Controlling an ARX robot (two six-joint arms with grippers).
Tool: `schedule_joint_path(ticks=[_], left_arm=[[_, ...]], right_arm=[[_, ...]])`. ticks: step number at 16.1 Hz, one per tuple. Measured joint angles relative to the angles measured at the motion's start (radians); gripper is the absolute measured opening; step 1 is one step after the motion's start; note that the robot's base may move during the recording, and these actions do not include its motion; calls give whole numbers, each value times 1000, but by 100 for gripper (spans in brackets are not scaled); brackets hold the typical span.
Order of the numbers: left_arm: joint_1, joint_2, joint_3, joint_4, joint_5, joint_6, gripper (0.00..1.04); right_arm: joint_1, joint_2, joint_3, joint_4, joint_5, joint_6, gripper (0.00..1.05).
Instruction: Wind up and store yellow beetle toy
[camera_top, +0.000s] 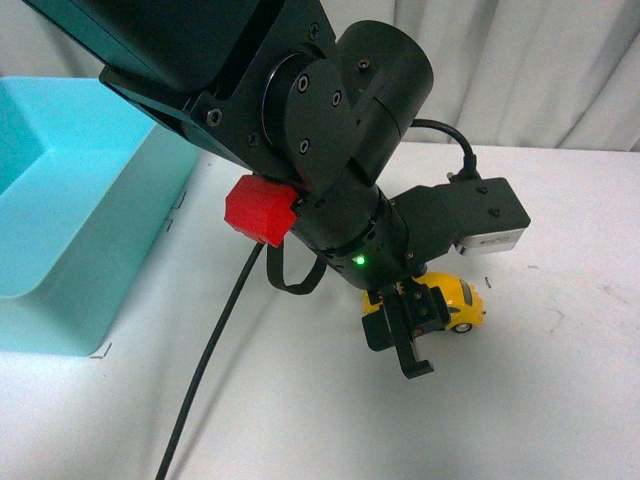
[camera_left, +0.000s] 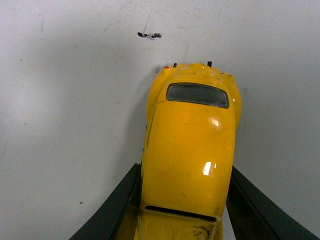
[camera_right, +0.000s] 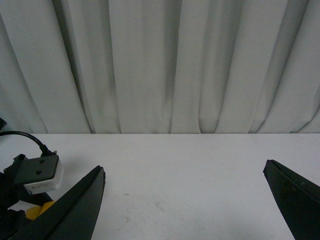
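The left arm (camera_top: 200, 50) was matte black with a dark teal upper link. Its round joint (camera_top: 340, 100) bore small screws (camera_top: 309, 147). Below the joint sat a red block (camera_top: 260, 210), a green light (camera_top: 358, 262) and a trailing black cable (camera_top: 205, 370); beside it, a black-and-silver camera box (camera_top: 487, 222).

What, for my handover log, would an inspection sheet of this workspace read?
Surface: white table, a few small dark marks.
Job's things: beetle upright on the table.
Clutter: nothing seen besides a blue bin at the table's left.
Hands: left hand shut on the beetle's sides; right hand open, holding nothing.
Cables: black cable trailing down from the left arm.
Surroundings: pale curtain behind the table.
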Motion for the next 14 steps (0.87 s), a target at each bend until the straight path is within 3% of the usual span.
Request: schedule_joint_path(ticks=[2, 8, 11, 14], left_arm=[[1, 0, 1, -1, 1, 0, 41], [50, -107, -48, 68, 60, -73, 41], [146, -309, -100, 174, 88, -176, 41], [314, -489, -158, 204, 66, -274, 41]], right_arm=[[0, 0, 0, 0, 0, 0, 98], [0, 0, 0, 0, 0, 0, 98], [0, 0, 0, 0, 0, 0, 98], [0, 0, 0, 0, 0, 0, 98]])
